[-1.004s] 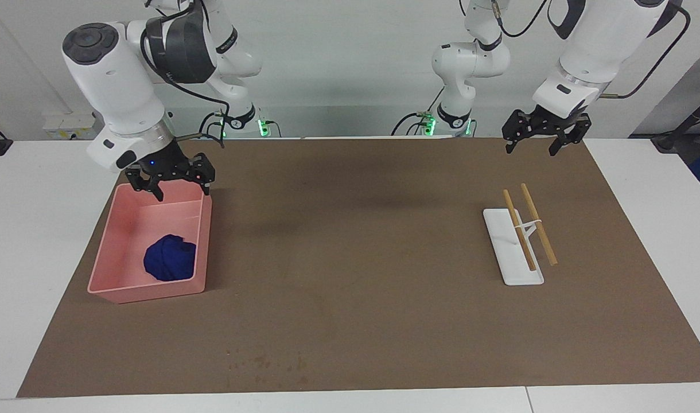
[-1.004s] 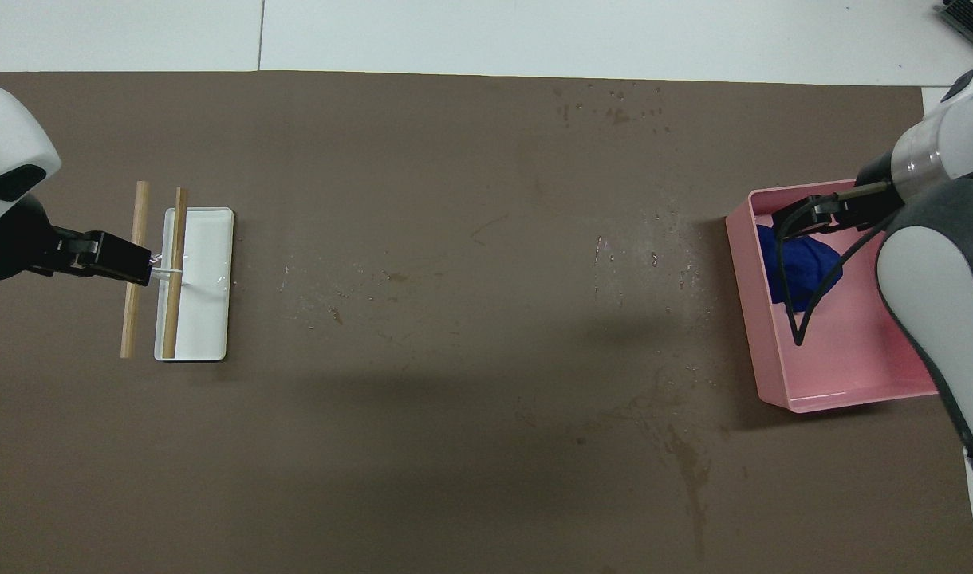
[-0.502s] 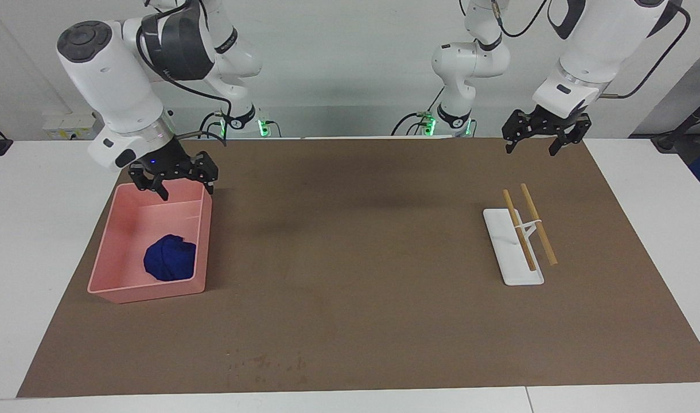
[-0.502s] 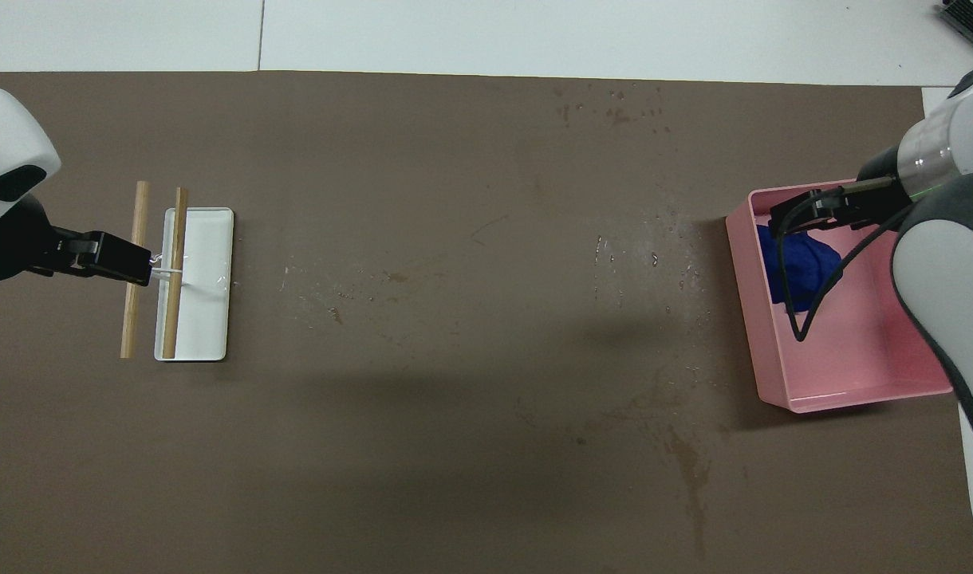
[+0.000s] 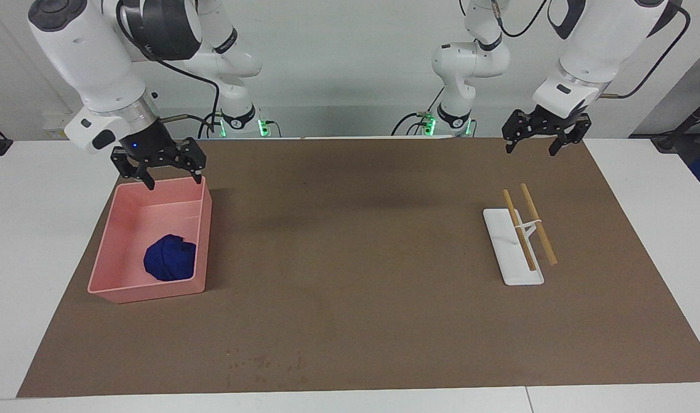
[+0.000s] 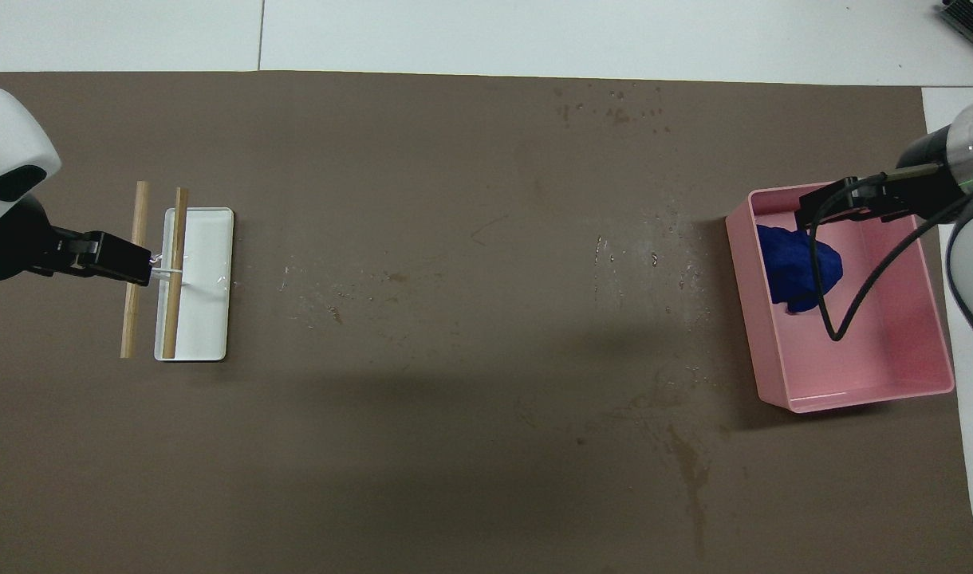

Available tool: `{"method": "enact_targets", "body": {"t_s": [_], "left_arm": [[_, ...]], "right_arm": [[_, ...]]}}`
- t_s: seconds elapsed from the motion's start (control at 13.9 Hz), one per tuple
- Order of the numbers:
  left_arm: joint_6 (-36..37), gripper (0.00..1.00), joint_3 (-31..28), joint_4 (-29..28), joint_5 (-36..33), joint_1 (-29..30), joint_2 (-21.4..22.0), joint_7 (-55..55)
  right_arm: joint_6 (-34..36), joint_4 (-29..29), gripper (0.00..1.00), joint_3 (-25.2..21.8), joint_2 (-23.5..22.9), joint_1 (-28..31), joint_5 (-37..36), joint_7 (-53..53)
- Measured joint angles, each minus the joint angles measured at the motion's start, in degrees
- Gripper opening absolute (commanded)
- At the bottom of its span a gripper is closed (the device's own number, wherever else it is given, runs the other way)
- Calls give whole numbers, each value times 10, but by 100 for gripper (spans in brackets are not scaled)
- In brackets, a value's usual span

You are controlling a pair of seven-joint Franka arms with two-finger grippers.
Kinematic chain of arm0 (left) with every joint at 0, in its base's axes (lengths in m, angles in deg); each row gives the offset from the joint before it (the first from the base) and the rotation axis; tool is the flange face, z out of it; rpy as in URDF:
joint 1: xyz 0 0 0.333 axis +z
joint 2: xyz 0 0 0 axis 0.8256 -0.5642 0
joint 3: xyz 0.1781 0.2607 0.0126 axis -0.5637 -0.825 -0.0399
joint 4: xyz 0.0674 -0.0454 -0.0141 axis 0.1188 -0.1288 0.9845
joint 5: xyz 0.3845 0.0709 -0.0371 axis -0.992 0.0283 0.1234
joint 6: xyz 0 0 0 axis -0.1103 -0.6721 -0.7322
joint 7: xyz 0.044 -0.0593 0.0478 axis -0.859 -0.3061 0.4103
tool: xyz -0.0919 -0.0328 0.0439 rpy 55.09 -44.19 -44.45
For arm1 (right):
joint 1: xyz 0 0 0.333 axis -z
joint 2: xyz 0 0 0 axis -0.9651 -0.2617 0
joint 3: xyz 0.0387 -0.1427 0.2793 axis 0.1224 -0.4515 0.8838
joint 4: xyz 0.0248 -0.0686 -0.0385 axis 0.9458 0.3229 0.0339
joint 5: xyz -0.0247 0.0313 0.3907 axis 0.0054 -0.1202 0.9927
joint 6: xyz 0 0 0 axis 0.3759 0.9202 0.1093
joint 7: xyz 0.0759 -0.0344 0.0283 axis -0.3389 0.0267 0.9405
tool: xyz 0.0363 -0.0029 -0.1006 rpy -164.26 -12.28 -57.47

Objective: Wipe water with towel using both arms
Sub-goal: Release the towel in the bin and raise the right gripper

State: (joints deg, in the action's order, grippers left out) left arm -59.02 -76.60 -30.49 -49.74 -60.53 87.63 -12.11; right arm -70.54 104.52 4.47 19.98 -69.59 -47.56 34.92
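Note:
The towel (image 5: pixel 170 258) (image 6: pixel 797 267) is a crumpled dark blue bundle in a pink bin (image 5: pixel 149 291) (image 6: pixel 853 396) at the right arm's end of the table. My right gripper (image 5: pixel 174 181) (image 6: pixel 809 214) hangs open and empty above the bin's end farther from the robots, not touching the towel. The water (image 5: pixel 264 362) (image 6: pixel 614 100) shows as damp specks and droplets near the mat's edge farthest from the robots. More droplets (image 6: pixel 646 247) glisten beside the bin. My left gripper (image 5: pixel 531 151) (image 6: pixel 139 267) waits open and raised at the left arm's end.
A white tray (image 5: pixel 513 269) (image 6: pixel 203 319) bearing two wooden rods (image 5: pixel 538 223) (image 6: pixel 174 271) stands on the brown mat (image 5: pixel 350 258) at the left arm's end, below the left gripper in the overhead view. Old dried stains (image 6: pixel 686 462) mark the mat near the bin.
My right gripper has risen and drawn back a little toward the right arm's end of the table, still open. The left arm, towel and bin have not moved.

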Motion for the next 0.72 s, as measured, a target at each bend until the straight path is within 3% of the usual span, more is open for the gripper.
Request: {"method": "enact_targets", "body": {"t_s": [0.36,0.72], "left_arm": [[0,100,0,0,0,0,0,0],[0,100,0,0,0,0,0,0]], "right_arm": [[-1,2,100,4,-3,-31,1,-28],[82,-5,100,-4,37,-2,1,-26]]}}
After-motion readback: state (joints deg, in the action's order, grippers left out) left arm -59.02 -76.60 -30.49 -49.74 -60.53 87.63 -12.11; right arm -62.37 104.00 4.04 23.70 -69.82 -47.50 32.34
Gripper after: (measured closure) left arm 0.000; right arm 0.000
